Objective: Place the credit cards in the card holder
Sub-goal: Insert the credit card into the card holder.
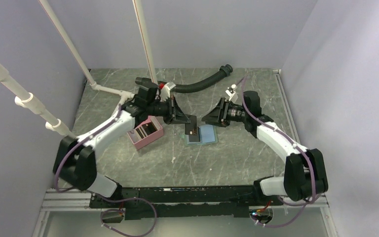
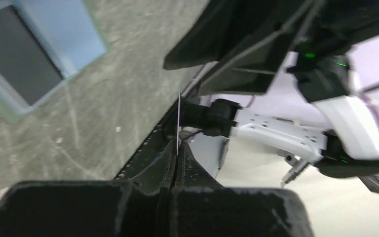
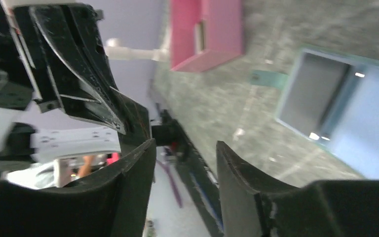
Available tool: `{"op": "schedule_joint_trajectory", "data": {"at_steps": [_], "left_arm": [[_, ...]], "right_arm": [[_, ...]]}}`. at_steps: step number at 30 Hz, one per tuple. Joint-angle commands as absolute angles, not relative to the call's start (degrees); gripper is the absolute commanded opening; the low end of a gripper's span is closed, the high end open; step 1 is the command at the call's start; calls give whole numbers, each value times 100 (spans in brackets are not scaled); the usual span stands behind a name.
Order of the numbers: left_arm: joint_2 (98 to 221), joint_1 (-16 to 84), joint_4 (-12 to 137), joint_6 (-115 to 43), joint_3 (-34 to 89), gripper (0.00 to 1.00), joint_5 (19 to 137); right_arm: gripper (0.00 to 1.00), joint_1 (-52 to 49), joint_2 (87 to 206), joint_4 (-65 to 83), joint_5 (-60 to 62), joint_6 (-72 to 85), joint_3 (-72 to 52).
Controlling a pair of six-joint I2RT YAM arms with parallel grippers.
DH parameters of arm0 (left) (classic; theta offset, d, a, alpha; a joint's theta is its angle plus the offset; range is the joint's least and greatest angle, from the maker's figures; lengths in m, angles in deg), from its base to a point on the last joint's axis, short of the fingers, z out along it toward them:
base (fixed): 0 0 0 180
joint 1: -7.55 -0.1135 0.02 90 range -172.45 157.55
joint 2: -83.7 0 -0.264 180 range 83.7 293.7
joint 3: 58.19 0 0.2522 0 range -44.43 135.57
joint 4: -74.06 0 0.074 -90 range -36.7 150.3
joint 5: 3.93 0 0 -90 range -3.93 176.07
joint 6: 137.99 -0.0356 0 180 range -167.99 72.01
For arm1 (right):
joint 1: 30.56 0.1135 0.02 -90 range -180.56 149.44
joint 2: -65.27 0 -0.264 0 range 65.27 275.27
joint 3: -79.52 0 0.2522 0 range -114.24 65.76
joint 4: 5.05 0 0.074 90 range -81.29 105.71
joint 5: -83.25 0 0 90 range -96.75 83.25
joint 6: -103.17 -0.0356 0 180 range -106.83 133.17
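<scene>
Spreading under everything, the grey table carries the holder near its middle.

The left arm reaches in from the holder's left and the right arm from its right; both are stretched low, wrists turned inward, so the two grippers face each other just behind the holder.

The left gripper hangs over the holder's rear left corner, its fingers pinched together on a card; the right gripper sits just beside it, over the holder's rear edge, its fingers standing about half open with nothing between them.

A black ribbed hose curves across the table well behind the holder.

The pink open-topped box stands left of the holder, apart from it; its inside looks dark, and a pale slip leans on one wall, too small to identify.

The holder, light blue, lies flat; a dark rectangle fills its left half, and whether that is a pocket or a card I cannot tell.

The card is seen edge-on as a thin pale line rising from the left fingertips; it is held above the table, clear of the holder.
</scene>
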State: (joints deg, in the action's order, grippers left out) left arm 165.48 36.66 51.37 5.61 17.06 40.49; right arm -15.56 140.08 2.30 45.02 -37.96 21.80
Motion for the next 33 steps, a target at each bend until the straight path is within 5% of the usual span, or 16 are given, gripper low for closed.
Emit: {"op": "schedule_joint_trajectory", "data": {"at_steps": [1,6,10,33], "left_arm": [[17423,3752,4385,-403,2079,0,4212],[18370,3761,4503,-546,2351,0,4110],[18874,3804,4891,-495,2427,0,4009],[20272,3813,5718,-300,2734,0,3739]], "right_arm": [[44,-1544,14569,2420,3805,-1264,1875],[15,-1551,15189,1993,3242,-1021,1973],[1,-1552,15607,1919,2876,-801,1991],[0,-1588,16232,1628,2246,-854,2210]]}}
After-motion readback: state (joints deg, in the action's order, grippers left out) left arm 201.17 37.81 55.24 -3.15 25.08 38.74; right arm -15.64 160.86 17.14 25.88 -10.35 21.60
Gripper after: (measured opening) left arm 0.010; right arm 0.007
